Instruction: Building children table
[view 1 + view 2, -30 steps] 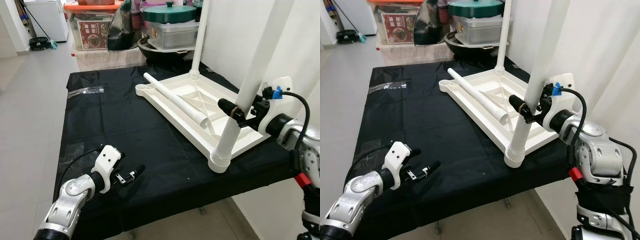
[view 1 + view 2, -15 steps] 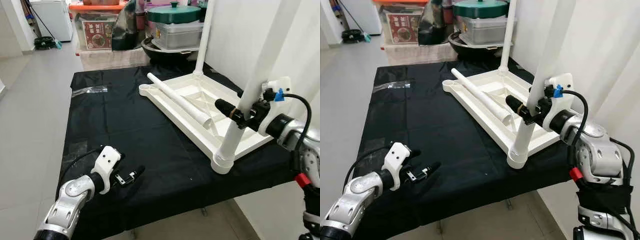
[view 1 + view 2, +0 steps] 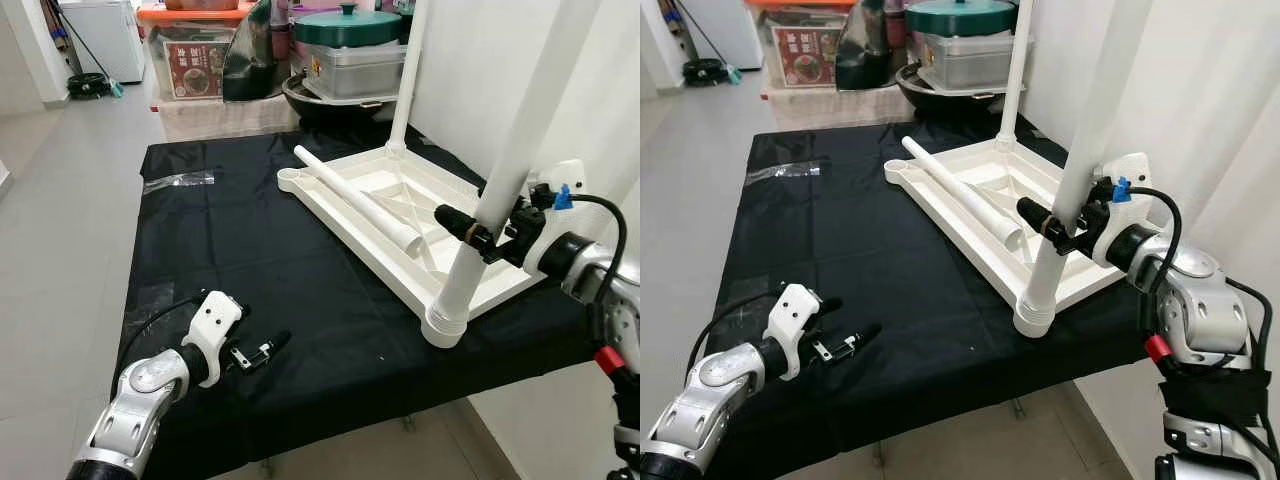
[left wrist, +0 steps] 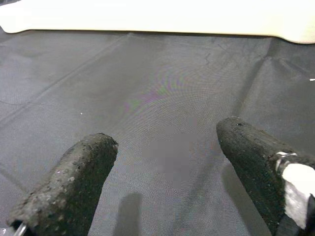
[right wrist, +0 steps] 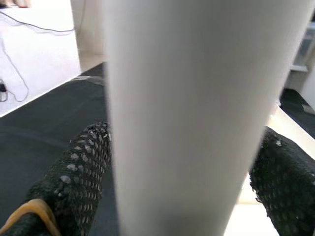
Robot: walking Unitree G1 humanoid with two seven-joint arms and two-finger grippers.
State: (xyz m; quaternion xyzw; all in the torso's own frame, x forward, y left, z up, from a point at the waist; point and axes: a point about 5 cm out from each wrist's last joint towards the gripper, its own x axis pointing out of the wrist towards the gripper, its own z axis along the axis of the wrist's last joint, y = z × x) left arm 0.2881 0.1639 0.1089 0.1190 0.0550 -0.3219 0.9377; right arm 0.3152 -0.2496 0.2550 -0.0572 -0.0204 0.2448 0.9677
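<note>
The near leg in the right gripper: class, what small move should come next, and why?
Probably press and twist the near leg down into its socket. The right gripper clamps it, it leans, and a loose leg lies on the tabletop.

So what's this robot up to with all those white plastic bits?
It is putting together a small white table. The tabletop lies upside down on a black cloth. The right gripper has its jaws around an upright leg at the near corner. Another leg lies loose on the tabletop. The left gripper hovers open over the cloth.

Glossy white plastic tabletop [image 3: 400,215], matt black cloth [image 3: 220,260]
</note>
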